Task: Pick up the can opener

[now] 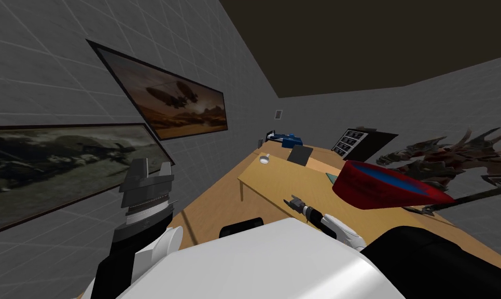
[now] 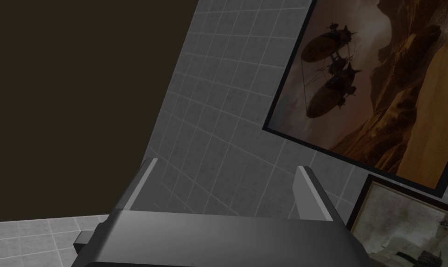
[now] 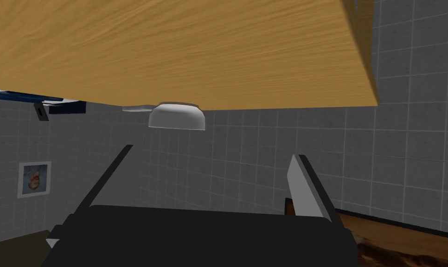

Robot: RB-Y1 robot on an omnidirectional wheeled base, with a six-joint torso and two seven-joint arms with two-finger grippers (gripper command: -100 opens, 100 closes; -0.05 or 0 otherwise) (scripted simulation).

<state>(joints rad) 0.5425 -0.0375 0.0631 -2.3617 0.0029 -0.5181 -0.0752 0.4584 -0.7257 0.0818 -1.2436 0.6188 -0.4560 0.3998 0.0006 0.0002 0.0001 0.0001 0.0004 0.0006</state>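
A small white round thing with a short flat handle, likely the can opener (image 1: 265, 159), lies near the far left corner of the wooden table (image 1: 296, 181). In the right wrist view the can opener (image 3: 176, 116) sits straight ahead of my right gripper (image 3: 211, 153), well beyond the fingertips, on the table (image 3: 195, 51). My right gripper (image 1: 290, 199) hovers low over the table's near part, open and empty. Beside the wall on the left, my left gripper (image 1: 152, 165) is raised and open; the left wrist view shows the left gripper (image 2: 226, 164) holding nothing.
A big red bowl with a blue inside (image 1: 384, 184) stands on the table's right part. A dark flat slab (image 1: 300, 154) and a blue object (image 1: 288, 139) lie farther back. A dark shelf unit (image 1: 356, 143) stands behind. The black shape near me is part of my own body.
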